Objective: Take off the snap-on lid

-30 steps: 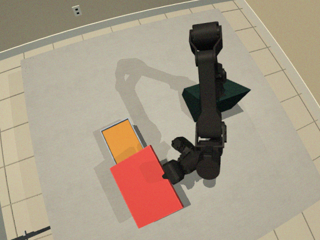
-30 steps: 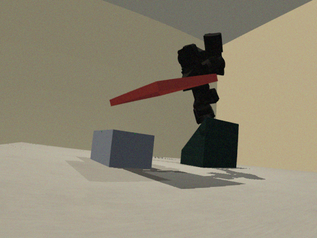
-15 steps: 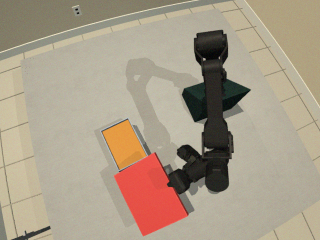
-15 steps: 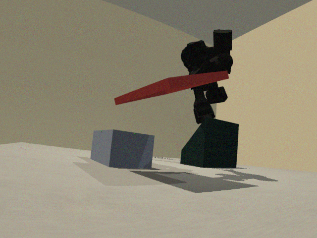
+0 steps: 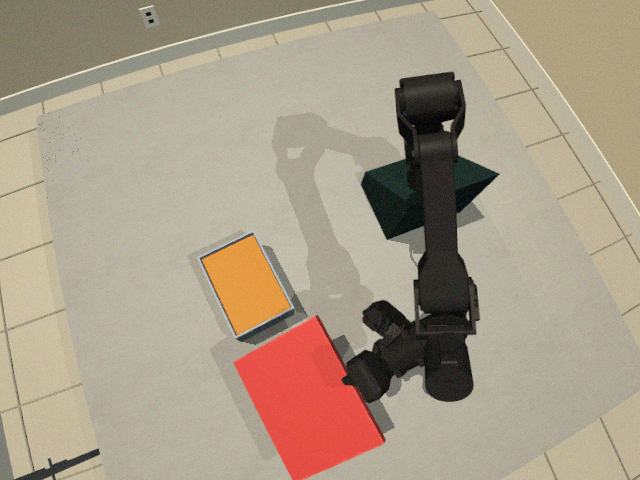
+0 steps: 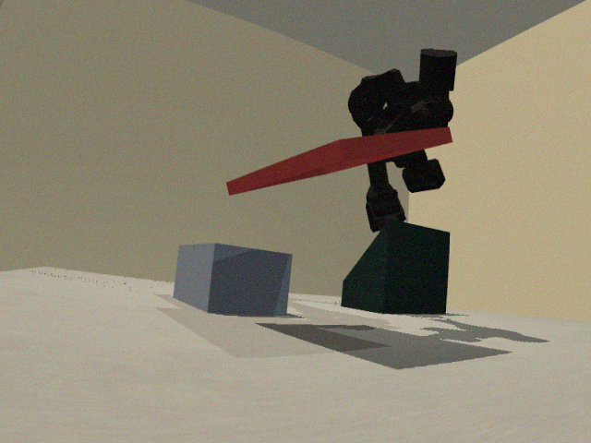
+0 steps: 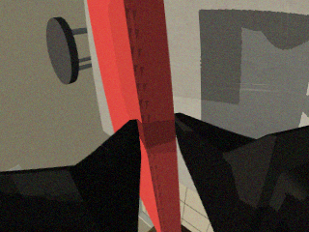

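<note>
From over here, furthest left on the pale tabletop, I see the storage box, blue-grey outside and orange inside in the top view. It sits upright with its top uncovered.

Next along is the red lid, up in the air, well above the table and off the box. It hangs tilted, its left end lower than its right in the exterior view, and its shadow falls on the table below.

At the lid's right-hand edge, seen from the top, is the gripper. Its fingers are mostly closed, a narrow gap apart, and they pinch that edge between them, one on either face.

Further right, the black arm reaches out over a dark green block with sloping sides, which stands on the table apart from the box.
</note>
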You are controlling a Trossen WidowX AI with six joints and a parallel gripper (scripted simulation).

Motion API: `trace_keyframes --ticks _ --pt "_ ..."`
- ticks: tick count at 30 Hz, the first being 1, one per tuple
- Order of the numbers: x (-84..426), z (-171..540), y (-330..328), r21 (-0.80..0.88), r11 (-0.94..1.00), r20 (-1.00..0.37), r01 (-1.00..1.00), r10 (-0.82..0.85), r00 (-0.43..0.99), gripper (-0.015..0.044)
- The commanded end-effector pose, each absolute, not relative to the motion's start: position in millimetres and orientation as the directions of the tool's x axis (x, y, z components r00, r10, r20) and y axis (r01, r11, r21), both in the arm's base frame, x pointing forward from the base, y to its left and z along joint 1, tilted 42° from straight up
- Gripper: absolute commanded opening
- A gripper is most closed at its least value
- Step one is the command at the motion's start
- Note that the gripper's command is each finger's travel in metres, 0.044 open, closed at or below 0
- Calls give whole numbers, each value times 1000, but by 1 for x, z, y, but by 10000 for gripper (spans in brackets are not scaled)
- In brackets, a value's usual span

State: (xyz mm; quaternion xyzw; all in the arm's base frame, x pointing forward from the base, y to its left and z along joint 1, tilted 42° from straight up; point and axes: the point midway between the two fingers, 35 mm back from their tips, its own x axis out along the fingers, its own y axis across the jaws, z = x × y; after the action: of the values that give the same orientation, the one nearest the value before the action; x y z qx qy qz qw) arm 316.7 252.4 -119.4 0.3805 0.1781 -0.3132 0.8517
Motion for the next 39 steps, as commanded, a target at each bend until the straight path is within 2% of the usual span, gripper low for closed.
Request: trace_keyframes --ticks 1,39 --pt "316 -123 261 549 510 -535 663 -395 747 0" --pt "315 -144 236 548 510 -534 663 -396 747 0"
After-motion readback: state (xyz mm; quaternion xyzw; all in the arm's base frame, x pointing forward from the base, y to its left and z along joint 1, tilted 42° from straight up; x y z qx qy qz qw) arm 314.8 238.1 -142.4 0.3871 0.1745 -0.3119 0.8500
